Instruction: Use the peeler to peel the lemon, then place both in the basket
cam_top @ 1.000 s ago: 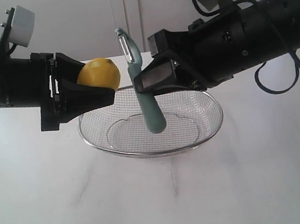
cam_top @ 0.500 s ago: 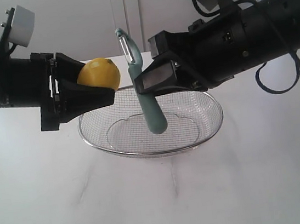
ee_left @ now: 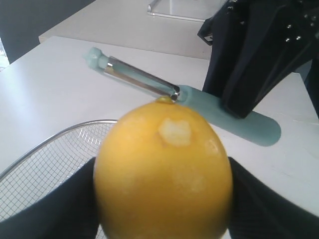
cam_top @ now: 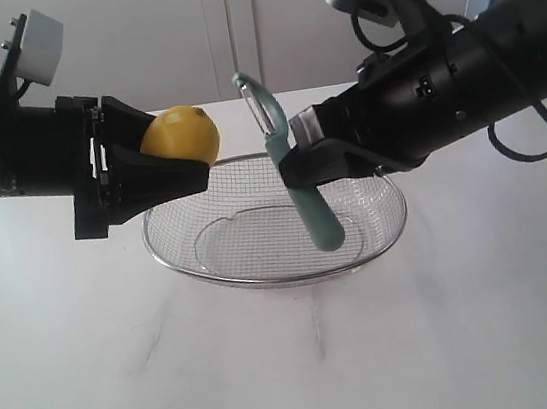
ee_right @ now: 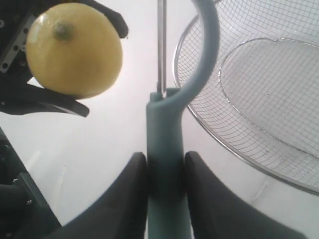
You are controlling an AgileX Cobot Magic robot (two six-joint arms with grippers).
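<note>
My left gripper point(cam_top: 169, 163) is shut on the yellow lemon point(cam_top: 180, 136), held in the air above the left rim of the wire basket point(cam_top: 394, 234). In the left wrist view the lemon point(ee_left: 163, 169) fills the space between the black fingers point(ee_left: 70, 204) and shows a small pale patch of glare. My right gripper point(cam_top: 294, 166) is shut on the teal handle of the peeler point(cam_top: 310, 210), which stands tilted over the basket, blade end up and to the right of the lemon. The right wrist view shows the peeler handle point(ee_right: 165, 164) clamped between both fingers point(ee_right: 127, 199), with the lemon point(ee_right: 74, 50) a little apart from the blade.
The silver mesh basket point(ee_right: 199, 119) stands on a white table point(cam_top: 294, 363), under both grippers. A white wall rises behind. Both black arms reach in from the sides, with cables hanging off the right arm point(cam_top: 495, 44).
The right gripper has swung the peeler to the right, away from the lemon, and tilted it more. The left gripper and lemon have stayed still.
</note>
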